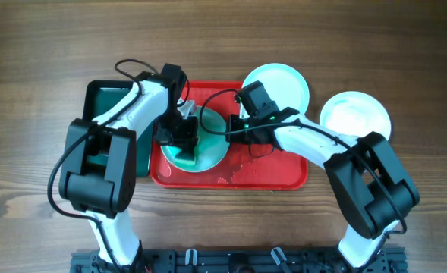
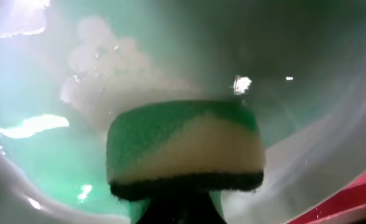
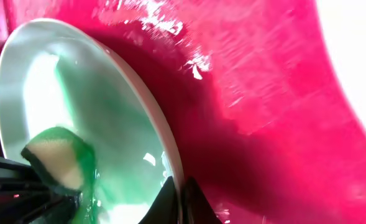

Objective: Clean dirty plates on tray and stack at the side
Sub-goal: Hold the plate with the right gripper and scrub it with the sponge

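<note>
A pale aqua plate (image 1: 208,140) smeared with green lies tilted on the red tray (image 1: 276,174). My left gripper (image 1: 181,144) is shut on a green-and-cream sponge (image 2: 186,146) pressed against the plate's inner face (image 2: 40,162), where foam shows. My right gripper (image 3: 178,186) is shut on the plate's rim (image 3: 151,106), holding its right edge raised off the tray (image 3: 263,93). A second aqua plate (image 1: 284,83) lies at the tray's far right corner. A white plate (image 1: 354,115) lies on the table to the right.
A dark green tray (image 1: 105,95) sits to the left of the red tray, mostly under my left arm. Water droplets glisten on the red tray floor. Wooden table surrounds both trays.
</note>
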`<state>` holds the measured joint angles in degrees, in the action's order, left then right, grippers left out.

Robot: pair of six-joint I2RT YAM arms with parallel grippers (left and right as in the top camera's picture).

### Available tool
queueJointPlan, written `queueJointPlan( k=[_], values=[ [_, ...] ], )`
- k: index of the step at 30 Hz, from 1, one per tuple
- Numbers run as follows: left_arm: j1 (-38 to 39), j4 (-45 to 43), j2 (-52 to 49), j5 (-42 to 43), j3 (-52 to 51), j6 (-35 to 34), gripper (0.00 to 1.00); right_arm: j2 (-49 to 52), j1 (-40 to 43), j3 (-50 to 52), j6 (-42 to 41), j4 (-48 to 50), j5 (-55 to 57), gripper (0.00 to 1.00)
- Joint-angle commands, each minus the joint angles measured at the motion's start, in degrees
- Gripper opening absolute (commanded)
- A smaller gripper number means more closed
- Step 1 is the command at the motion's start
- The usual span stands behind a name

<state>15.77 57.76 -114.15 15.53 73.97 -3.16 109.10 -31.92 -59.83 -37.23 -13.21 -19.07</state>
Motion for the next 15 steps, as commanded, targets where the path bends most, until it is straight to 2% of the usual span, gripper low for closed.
queueJointPlan(
  k=[1, 3, 6, 8, 10, 12, 15],
  values=[
    [4.6, -6.8, -1.7, -0.1, -0.9, 1.9, 0.04, 1.2, -0.2, -0.5, -0.3, 0.0, -0.9, 0.04],
    [7.4, -9.2, -1.7, -5.9, -0.9, -6.1, 0.04, 1.2, -0.2, -0.5, -0.3, 0.0, -0.9, 0.04],
    [10.8, -10.0, -1.7, -16.9, -0.9, -24.5, 0.04, 1.2, -0.2, -0.5, -0.5, 0.1, -0.9, 0.04],
    [11.3, -8.5, -1.7, -18.1, -0.9, -37.1, 0.04, 1.2, 0.0, -0.5, -2.4, -0.5, 0.2, 0.04],
    [11.2, -5.6, -1.7, -14.3, -0.9, -44.2, 0.04, 1.2, 0.4, -0.5, -3.5, -1.0, 1.1, 0.04],
    [11.2, -2.8, -1.7, -9.2, -0.9, -41.5, 0.04, 1.2, 0.7, -0.5, -3.5, -1.0, 1.0, 0.04],
    [11.3, -0.9, -1.7, -2.1, -0.9, -24.2, 0.04, 1.2, 0.7, -0.5, -3.4, -1.0, 0.8, 0.04]
  ],
)
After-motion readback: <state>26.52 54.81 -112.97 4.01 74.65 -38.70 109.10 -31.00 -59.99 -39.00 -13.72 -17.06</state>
